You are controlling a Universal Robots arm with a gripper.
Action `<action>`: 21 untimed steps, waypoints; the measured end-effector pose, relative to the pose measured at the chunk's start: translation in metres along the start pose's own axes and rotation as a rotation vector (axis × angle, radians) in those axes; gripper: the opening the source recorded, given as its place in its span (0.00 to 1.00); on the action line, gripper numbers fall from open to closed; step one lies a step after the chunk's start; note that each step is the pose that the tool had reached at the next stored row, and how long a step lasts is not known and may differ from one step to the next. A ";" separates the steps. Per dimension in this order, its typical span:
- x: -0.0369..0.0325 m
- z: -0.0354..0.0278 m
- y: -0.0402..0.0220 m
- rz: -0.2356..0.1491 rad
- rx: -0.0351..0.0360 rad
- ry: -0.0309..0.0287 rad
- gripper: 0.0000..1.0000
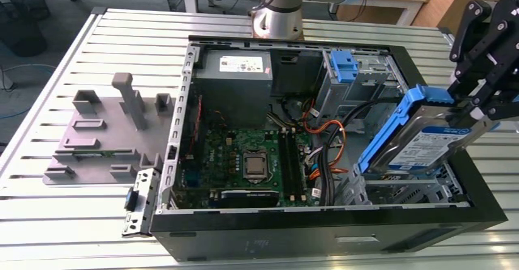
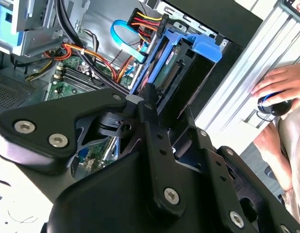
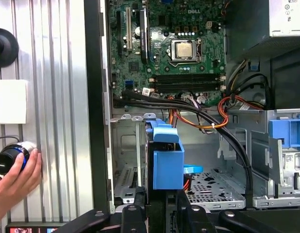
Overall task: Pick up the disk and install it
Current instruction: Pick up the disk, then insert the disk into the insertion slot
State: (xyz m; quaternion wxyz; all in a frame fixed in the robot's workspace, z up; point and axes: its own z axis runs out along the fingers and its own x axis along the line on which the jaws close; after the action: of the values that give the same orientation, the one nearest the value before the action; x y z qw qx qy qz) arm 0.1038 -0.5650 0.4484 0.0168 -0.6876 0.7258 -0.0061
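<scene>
disk (image 1: 429,147) in claw (image 1: 477,107), long axis slanting down into case (image 1: 324,224).

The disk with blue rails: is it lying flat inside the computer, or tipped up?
Tipped up. The disk slants steeply above the drive bay, its upper end clamped in the gripper.

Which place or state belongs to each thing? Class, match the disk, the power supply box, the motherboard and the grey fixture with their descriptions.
Things:
1. disk
2. power supply box
3. motherboard
4. grey fixture

Descriptions:
A. green, flat on the floor of the case
B. standing on the table, outside the case
C. tilted, clamped in the gripper
D. inside the case, grey with a white sticker

Pairs: 1-C, 2-D, 3-A, 4-B.
</scene>
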 end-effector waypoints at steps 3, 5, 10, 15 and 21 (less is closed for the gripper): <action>-0.0001 -0.0007 0.0000 0.000 0.0000 0.0001 0.35; 0.0000 -0.0009 0.0005 0.000 0.0016 0.0003 0.35; -0.0001 -0.0029 0.0008 0.000 0.0026 0.0001 0.35; 0.0004 -0.0030 0.0034 -0.001 0.0120 -0.0011 0.35; 0.0017 -0.0031 0.0045 -0.005 0.0179 -0.0022 0.35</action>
State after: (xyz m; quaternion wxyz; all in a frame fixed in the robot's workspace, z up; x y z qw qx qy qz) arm 0.0992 -0.5665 0.4514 0.0237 -0.6893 0.7240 -0.0119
